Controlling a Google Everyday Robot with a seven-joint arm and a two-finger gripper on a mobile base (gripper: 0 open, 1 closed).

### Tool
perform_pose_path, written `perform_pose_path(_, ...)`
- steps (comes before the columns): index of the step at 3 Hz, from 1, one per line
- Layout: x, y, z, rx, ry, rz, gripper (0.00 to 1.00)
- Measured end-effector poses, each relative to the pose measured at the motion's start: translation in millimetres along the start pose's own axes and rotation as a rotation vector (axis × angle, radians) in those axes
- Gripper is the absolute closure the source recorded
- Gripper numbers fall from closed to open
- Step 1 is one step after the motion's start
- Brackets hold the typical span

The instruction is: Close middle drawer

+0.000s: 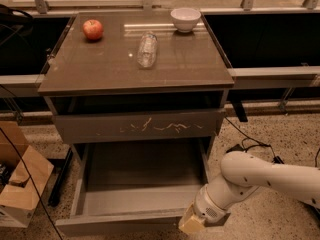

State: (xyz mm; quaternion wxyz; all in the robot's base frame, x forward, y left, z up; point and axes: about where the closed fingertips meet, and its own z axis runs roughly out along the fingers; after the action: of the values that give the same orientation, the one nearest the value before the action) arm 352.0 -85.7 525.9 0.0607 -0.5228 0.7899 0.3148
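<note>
Below the scratched grey drawer front (137,126), the wide grey middle drawer (145,171) is pulled out; tan gripper (192,224) sits at its front panel's right end; whether the gripper is spread or closed, cannot tell. Red apple (93,29) and white bowl (185,19) sit on the brown worktop (100,64).

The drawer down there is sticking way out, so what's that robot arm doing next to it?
The robot is working on closing it. Its hand is low down at the right end of the middle drawer front, and the drawer is pulled far out, not pushed in yet. I can't tell if the hand is touching it. Up on the cabinet top sit an apple, a bottle lying on its side and a bowl.
</note>
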Motion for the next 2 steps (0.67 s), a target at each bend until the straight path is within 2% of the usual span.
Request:
perform_pose_path(1,27,-25,34,-0.029,-0.008,0.083,1.0)
perform_pose_path(2,47,-51,58,-0.049,-0.064,0.174,1.0)
